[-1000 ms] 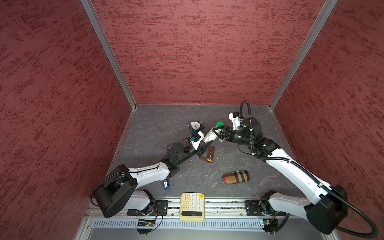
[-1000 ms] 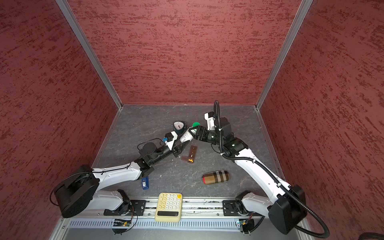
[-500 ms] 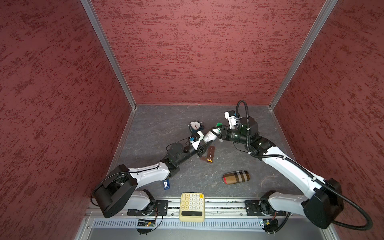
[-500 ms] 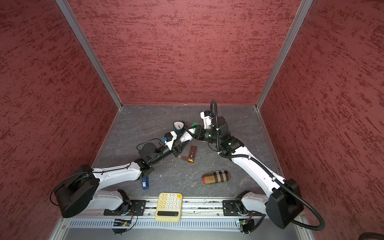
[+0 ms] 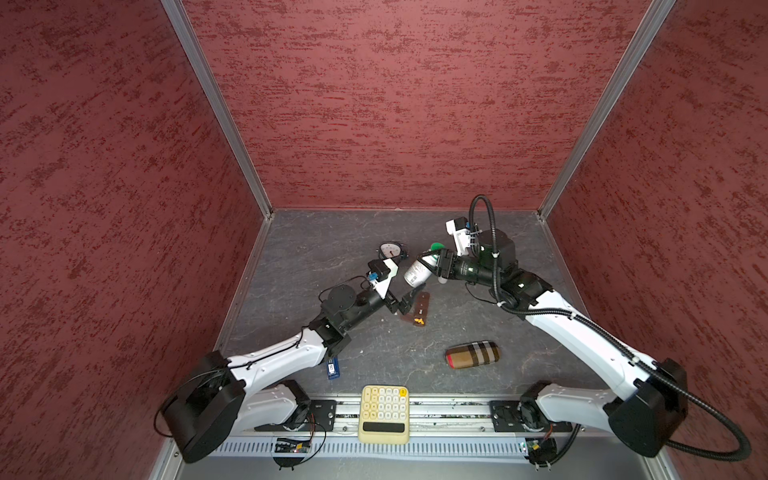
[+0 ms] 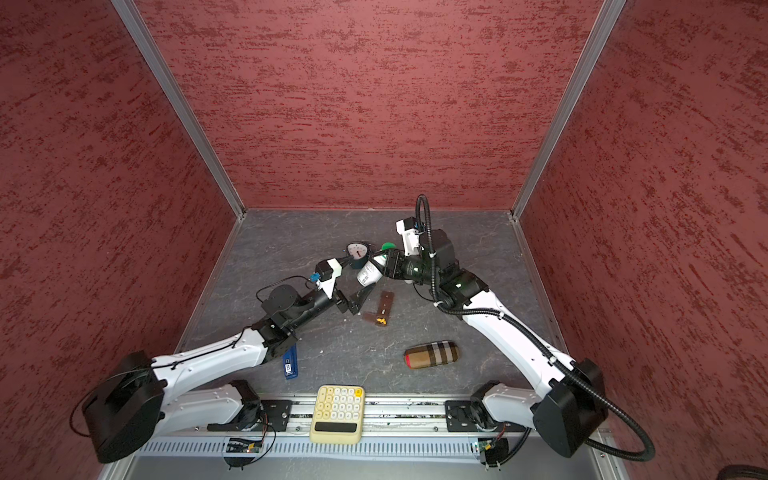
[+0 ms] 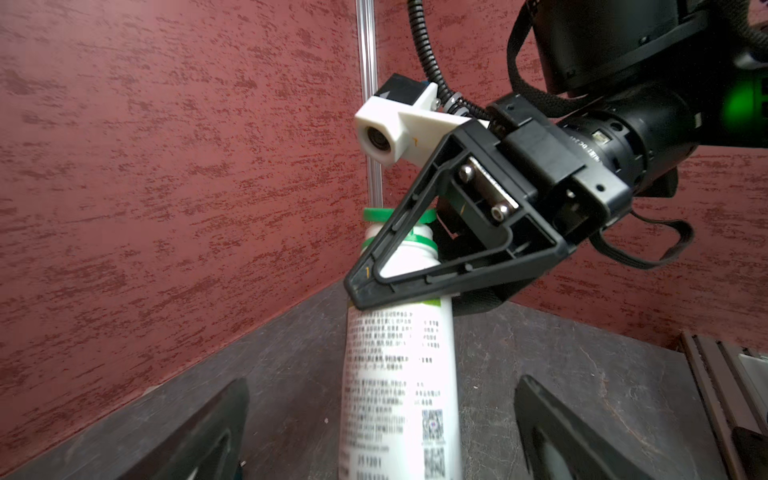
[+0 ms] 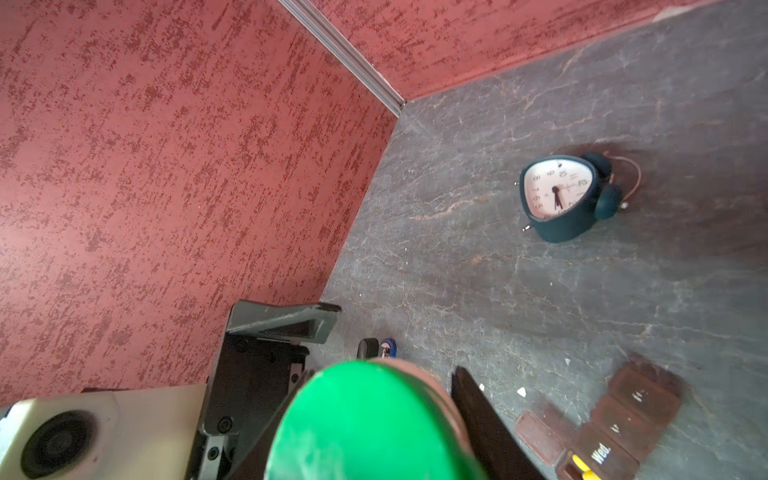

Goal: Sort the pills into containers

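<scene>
Built of white links (image 5: 282, 359) and black joints (image 5: 345, 301); ribbed black hose (image 7: 424, 45) along right arm (image 5: 582, 336); white camera block (image 7: 390, 124) above open-framed black right end effector (image 5: 430, 266).

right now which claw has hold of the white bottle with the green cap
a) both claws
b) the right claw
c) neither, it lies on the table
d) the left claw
b: in the left wrist view and in a top view the right claw is clamped on the white bottle and holds it off the table, while the left claw is spread wide, clear of the bottle.
</scene>
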Robot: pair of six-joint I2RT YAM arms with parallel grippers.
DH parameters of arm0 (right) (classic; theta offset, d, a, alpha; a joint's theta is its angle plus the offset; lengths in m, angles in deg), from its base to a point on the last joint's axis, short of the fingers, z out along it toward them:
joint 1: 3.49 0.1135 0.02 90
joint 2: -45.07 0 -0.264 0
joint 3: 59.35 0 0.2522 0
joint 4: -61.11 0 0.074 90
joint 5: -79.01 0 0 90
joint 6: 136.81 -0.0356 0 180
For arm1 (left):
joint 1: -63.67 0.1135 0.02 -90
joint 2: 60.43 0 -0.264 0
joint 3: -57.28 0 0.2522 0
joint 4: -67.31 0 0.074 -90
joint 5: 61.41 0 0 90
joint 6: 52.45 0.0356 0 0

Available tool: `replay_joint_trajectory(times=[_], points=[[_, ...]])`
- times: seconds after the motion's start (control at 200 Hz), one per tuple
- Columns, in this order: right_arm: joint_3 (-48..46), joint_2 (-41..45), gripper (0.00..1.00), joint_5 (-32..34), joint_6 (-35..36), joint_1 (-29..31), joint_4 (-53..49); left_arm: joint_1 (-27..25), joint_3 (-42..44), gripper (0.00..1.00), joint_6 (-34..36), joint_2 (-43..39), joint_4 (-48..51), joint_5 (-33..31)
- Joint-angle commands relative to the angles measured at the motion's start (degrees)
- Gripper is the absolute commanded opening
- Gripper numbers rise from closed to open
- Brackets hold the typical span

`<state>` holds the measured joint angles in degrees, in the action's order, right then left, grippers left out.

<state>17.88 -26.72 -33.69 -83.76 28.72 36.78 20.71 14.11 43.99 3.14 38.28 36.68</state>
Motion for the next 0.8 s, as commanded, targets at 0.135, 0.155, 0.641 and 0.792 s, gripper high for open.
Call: replay_joint_trajectory(times=[0.135,0.155,0.641,0.792], points=[[8.8,-6.9,0.28,15.5,7.5,2.2,-4.8,0.1,4.0,0.98,-2.1,-19.0,23.4,-12.8],[9.4,-7.9,0.27,16.7,8.0,2.9,-4.9,0.1,4.0,0.97,-2.7,-20.7,25.3,-14.3],[17.7,-32.2,0.26,41.6,13.7,19.6,1.0,0.3,0.1,0.87,-19.9,-46.7,58.7,-38.6],[20.1,-38.6,0.26,45.6,13.0,22.0,3.6,0.3,0.2,0.86,-22.1,-47.7,60.4,-39.3]])
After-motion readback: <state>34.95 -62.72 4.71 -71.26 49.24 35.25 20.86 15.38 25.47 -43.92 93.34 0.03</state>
